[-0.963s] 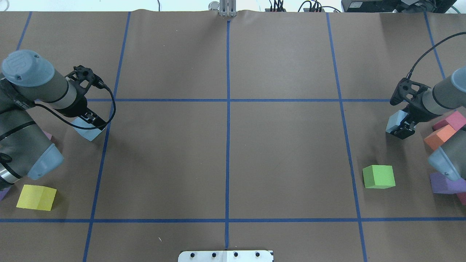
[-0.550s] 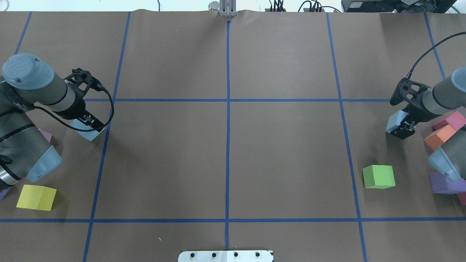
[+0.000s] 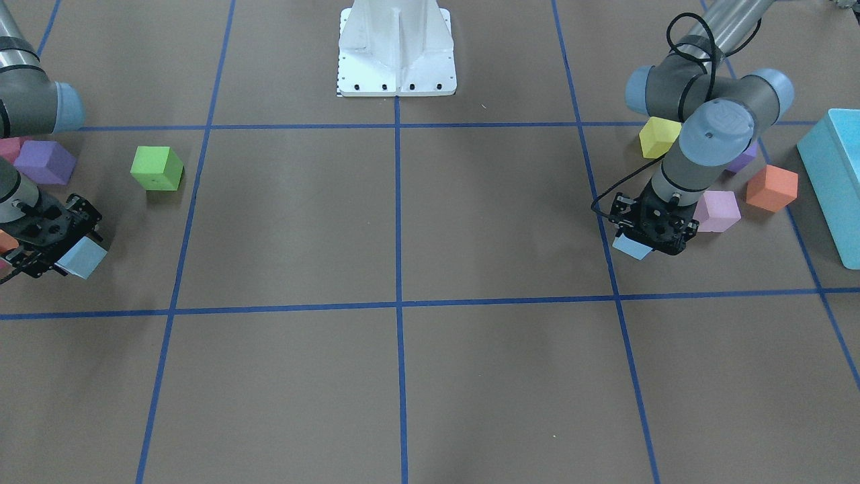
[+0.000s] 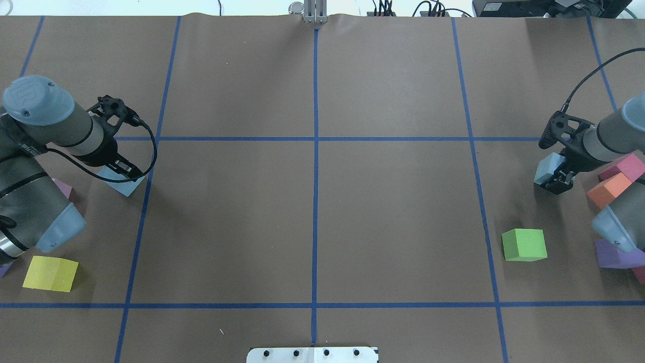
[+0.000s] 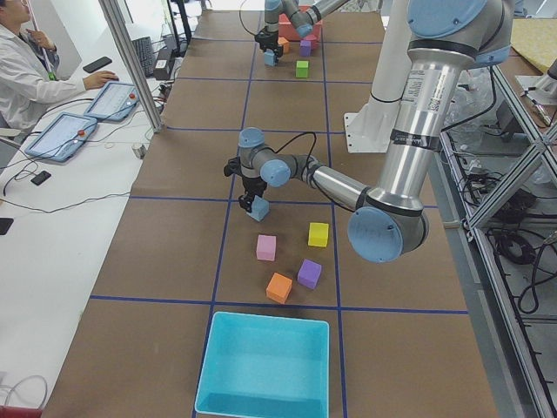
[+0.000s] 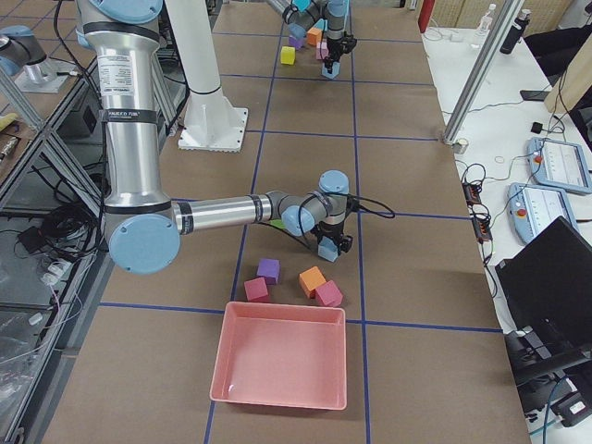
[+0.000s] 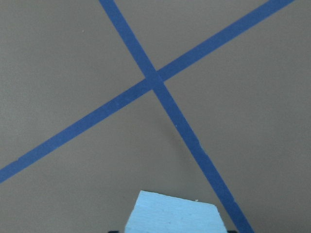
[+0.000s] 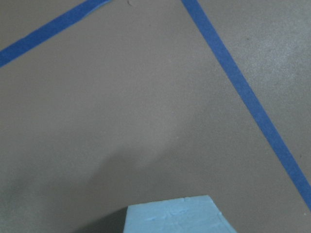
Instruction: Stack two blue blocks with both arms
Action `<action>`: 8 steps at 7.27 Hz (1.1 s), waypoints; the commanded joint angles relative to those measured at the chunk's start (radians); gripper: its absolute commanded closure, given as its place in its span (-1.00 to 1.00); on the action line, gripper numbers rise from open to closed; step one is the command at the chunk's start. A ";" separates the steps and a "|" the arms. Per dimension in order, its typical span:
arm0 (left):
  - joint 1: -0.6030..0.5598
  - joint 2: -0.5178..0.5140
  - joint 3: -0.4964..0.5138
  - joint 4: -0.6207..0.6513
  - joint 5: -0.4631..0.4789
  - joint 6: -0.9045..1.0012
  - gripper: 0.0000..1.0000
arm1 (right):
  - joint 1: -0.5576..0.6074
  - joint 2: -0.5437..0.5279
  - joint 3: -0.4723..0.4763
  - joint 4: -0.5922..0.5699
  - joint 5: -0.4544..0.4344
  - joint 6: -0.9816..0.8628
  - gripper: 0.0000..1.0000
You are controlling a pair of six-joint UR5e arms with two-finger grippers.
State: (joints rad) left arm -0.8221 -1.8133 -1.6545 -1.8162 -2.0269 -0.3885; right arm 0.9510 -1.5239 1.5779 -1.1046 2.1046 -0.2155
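My left gripper is closing on a pale blue block at the table's left, close over the brown surface by a blue tape line. In the front view this gripper and its block are on the right. The block's top edge shows in the left wrist view. My right gripper is closing on the other pale blue block at the far right. The front view shows this gripper and block on the left. The block also shows in the right wrist view.
A green cube lies near the right gripper, with orange, magenta and purple cubes behind it. A yellow cube, pink cube, orange cube and turquoise bin lie by the left arm. A white pedestal stands mid-table.
My left arm has come down slightly over its blue block. The right arm has hardly moved and does not yet hold its block.
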 commanded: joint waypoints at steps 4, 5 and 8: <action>-0.003 -0.001 -0.027 0.005 -0.007 -0.013 -0.18 | -0.012 0.010 -0.001 -0.004 0.012 -0.001 -0.31; -0.008 -0.006 -0.034 0.009 -0.009 -0.013 -0.18 | -0.009 0.011 0.004 -0.011 0.015 -0.001 -0.31; -0.015 -0.052 -0.079 0.081 -0.030 -0.160 -0.21 | 0.044 0.042 0.167 -0.261 0.026 0.007 -0.31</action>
State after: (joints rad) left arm -0.8354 -1.8340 -1.7193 -1.7777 -2.0406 -0.4720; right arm 0.9819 -1.5016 1.6664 -1.2432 2.1315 -0.2136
